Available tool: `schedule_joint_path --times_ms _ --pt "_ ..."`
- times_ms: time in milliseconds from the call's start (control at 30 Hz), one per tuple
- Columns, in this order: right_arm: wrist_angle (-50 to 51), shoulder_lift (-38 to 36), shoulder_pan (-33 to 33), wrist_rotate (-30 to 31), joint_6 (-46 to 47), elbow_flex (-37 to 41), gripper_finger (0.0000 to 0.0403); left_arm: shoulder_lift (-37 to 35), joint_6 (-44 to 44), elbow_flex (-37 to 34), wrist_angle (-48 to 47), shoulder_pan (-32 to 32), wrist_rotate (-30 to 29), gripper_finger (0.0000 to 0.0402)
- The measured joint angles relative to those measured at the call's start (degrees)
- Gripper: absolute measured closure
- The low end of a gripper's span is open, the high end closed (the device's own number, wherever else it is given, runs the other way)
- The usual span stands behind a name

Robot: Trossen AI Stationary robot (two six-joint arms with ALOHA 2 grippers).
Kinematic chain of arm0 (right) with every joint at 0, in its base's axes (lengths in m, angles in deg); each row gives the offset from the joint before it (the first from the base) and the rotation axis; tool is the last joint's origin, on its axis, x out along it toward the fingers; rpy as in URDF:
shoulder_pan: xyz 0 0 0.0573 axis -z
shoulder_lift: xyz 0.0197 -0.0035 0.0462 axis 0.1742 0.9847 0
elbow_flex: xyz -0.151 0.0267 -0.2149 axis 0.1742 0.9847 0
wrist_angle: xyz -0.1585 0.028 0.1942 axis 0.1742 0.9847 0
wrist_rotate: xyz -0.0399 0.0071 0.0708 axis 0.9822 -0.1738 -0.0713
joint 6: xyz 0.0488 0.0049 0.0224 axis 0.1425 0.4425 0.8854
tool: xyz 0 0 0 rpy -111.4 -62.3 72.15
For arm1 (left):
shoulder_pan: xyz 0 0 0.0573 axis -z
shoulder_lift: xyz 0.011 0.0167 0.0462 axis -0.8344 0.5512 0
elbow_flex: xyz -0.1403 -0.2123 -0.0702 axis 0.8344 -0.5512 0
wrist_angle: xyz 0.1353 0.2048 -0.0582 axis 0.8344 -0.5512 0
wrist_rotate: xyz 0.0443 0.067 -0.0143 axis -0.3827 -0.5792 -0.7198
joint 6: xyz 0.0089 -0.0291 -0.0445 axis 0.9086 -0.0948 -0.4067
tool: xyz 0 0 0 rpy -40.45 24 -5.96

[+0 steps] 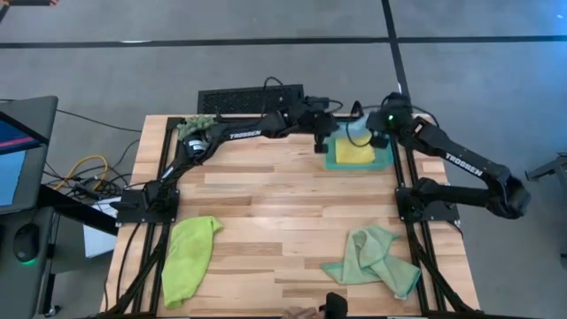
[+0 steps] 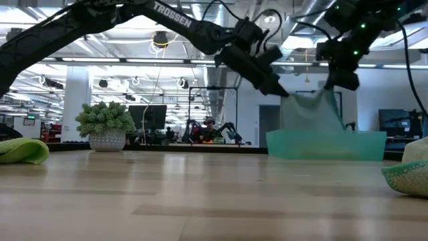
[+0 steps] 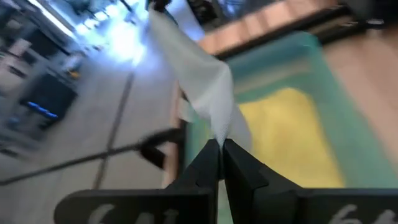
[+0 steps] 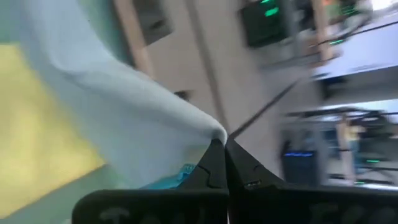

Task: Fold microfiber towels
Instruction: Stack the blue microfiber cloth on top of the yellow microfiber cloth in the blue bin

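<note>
Upper right of the frame: left gripper (image 3: 221,146) and right gripper (image 4: 222,144), both clamped shut on corners of the light blue towel (image 2: 309,119), hang it directly above the teal tray (image 1: 384,160) holding the yellow towel (image 1: 354,152).

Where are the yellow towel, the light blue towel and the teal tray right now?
yellow towel (image 1: 353,152), high view, its middle, lying in the tray.
light blue towel (image 2: 314,117), low view, hanging middle.
teal tray (image 2: 364,145), low view, front wall.
</note>
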Motion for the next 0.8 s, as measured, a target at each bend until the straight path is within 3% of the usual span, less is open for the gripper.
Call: schedule_joint_path --times_ms 200,433,567,733,800 --pt "-13.1 0.0 6.0 -1.5 -11.8 -0.2 0.0401 0.0 1.9 5.3 -0.4 -3.2 -0.6 0.0401" --pt "-14.6 0.4 8.0 -2.6 -6.6 -1.6 0.0401 -0.3 4.3 10.6 -1.1 -4.8 -0.7 0.0401" --pt "-16.2 2.8 6.9 1.1 -4.7 -1.6 0.0402 -0.3 5.1 11.2 -2.2 -4.8 -0.7 0.0401" --pt "-14.4 7.1 6.3 1.9 -1.7 -0.7 0.0402 -0.2 5.2 7.2 -2.7 -5.3 -1.2 0.0401" --pt "-15.3 9.0 5.9 4.8 -1.6 -0.6 0.0402 0.0 6.0 5.3 -0.9 -5.7 -1.9 0.0401"
